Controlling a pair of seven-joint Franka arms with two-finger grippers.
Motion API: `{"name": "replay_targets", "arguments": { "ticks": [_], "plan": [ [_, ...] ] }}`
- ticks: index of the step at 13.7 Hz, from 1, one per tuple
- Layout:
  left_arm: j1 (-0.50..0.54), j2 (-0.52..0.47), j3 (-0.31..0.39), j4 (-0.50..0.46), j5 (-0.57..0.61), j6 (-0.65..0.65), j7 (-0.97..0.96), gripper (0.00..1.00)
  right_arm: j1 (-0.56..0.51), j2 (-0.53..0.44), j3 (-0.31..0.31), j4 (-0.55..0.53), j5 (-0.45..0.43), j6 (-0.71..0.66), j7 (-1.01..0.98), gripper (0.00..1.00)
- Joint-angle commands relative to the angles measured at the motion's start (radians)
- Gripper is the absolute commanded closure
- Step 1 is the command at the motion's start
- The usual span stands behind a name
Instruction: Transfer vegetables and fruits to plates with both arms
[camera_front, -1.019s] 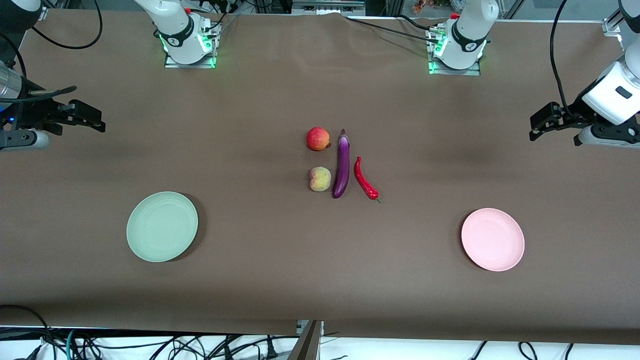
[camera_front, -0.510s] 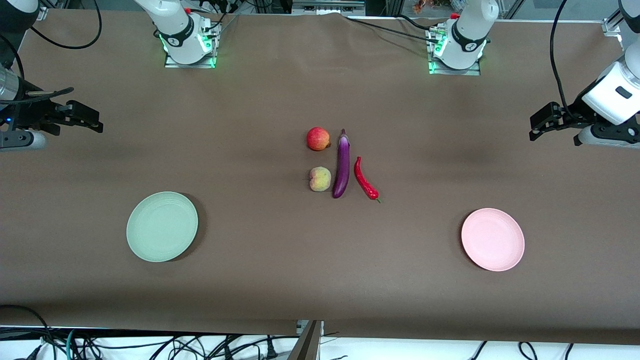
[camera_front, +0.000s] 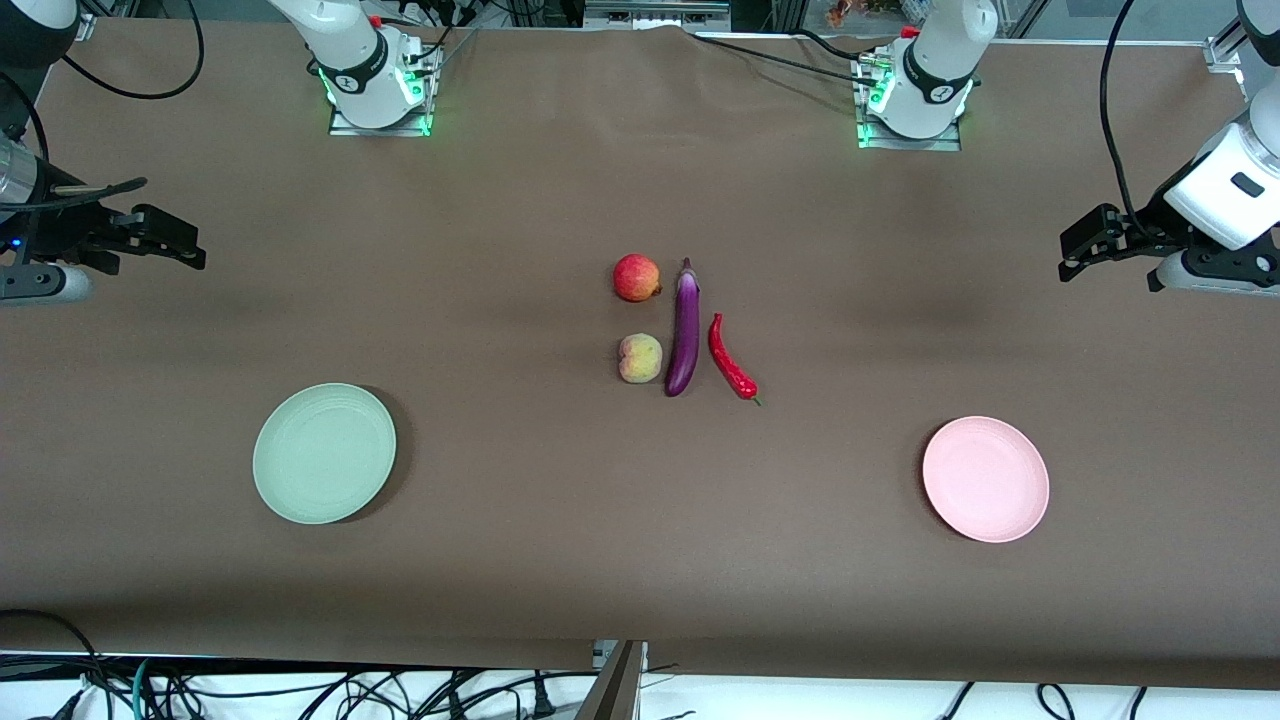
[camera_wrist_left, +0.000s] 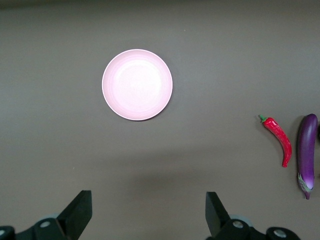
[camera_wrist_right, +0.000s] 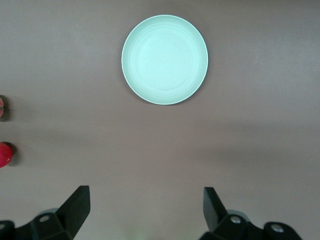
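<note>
Both arms wait high over their own ends of the brown surface (camera_front: 560, 560). The left pincer (camera_wrist_left: 149, 212) hangs with its fingers spread wide and nothing between them; the right pincer (camera_wrist_right: 146, 209) is likewise wide open and holds nothing.

All four items lie together at the middle of the surface, well apart from either plate. The red apple-like fruit (camera_front: 636, 277) sits farthest from the front camera, with the peach (camera_front: 640, 358) nearer to that camera. Beside these two, toward the left arm's end, lies the purple eggplant (camera_front: 685, 330) — it just about touches the peach. The red chili pepper (camera_front: 731, 361) lies just beside the eggplant, further toward the left arm's end, its green stem pointing toward the front camera.

The mint green plate (camera_front: 324, 453) rests at the right arm's end, the pink plate (camera_front: 985, 479) at the left arm's end — both nearer the front camera than the produce, both bare.
</note>
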Motion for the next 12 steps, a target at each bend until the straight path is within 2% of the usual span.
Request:
{"name": "replay_targets", "arguments": {
  "ticks": [1, 5, 9, 12],
  "plan": [
    [0.002, 0.007, -0.001, 0.026, -0.012, -0.026, 0.003, 0.0, -0.002, 0.02, 0.004, 0.034, -0.012, -0.006, -0.01, 0.0],
    [0.002, 0.013, 0.001, 0.024, -0.012, -0.089, 0.006, 0.0, -0.002, 0.02, 0.004, 0.033, -0.012, -0.006, -0.01, 0.0],
    [0.001, 0.016, 0.001, 0.024, -0.012, -0.094, 0.007, 0.0, -0.002, 0.022, 0.002, 0.034, -0.012, -0.005, -0.012, 0.0],
    [-0.002, 0.06, 0.001, 0.026, -0.024, -0.092, 0.013, 0.0, -0.002, 0.022, 0.002, 0.033, -0.015, -0.002, -0.01, 0.0]
  ]
}}
